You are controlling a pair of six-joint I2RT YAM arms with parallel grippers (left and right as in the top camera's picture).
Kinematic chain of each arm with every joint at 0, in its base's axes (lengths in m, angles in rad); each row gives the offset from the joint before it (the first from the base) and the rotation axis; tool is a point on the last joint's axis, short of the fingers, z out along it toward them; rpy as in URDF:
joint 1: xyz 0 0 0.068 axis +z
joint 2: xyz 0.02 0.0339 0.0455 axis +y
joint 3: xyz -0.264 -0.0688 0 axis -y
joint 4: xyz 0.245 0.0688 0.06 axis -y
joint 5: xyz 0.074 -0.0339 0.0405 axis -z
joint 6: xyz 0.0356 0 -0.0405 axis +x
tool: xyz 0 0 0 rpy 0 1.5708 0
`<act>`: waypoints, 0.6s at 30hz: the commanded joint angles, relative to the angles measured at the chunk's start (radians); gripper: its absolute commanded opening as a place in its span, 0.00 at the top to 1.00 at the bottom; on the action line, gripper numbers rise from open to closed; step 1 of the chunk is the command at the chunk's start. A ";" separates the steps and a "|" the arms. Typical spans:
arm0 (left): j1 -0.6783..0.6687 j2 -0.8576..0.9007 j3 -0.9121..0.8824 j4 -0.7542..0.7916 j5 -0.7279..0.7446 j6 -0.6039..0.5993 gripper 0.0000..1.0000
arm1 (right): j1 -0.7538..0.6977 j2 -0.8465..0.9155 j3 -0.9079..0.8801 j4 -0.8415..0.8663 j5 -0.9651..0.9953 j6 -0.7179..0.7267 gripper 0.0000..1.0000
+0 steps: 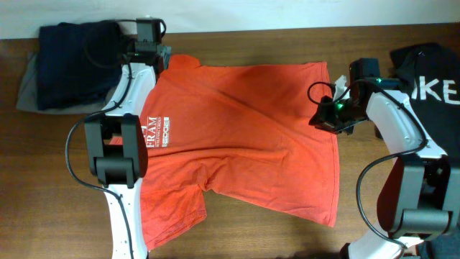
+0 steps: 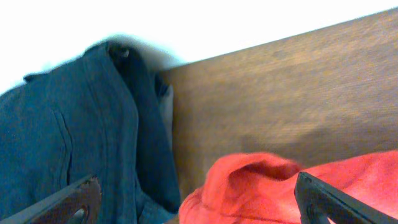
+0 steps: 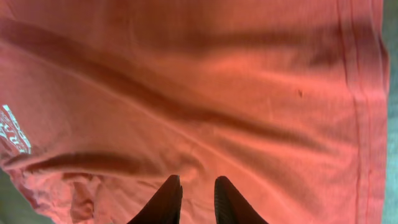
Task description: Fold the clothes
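Here, left gripper (image 2: 198,186) is hovering wide open over the T-shirt (image 1: 244,129); right gripper (image 3: 196,186) (nearly closed, holding nothing) is hovering too.

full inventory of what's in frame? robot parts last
T-shirt: 1, orange-red with a white chest logo, spread out mid-table
navy garment: 1, dark blue, far left corner
grey cloth: 1, grey, showing from under the navy garment
black garment: 1, black with white lettering, far right edge
table: 1, brown wood
left gripper: 1, black, jaws wide open over a bunched T-shirt edge, beside the navy garment
right gripper: 1, black, at the T-shirt's right edge, jaws nearly together; holding nothing
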 commanded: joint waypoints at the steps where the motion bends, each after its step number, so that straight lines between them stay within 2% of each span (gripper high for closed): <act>1: -0.007 0.008 0.096 -0.032 0.047 -0.013 0.01 | 0.007 0.007 0.016 0.031 -0.002 -0.003 0.76; 5: 0.001 0.008 0.140 -0.119 0.319 0.048 0.08 | 0.007 0.007 0.016 0.044 -0.001 -0.004 0.76; 7: 0.008 0.011 0.140 -0.144 0.404 0.064 0.17 | 0.007 0.007 0.016 0.043 -0.002 -0.004 0.76; 10: 0.011 0.028 0.140 -0.159 0.409 0.077 0.28 | 0.007 0.007 0.016 0.038 -0.002 -0.004 0.76; 18: 0.018 0.085 0.140 -0.164 0.408 0.123 0.30 | 0.007 0.007 0.016 0.013 -0.002 -0.004 0.76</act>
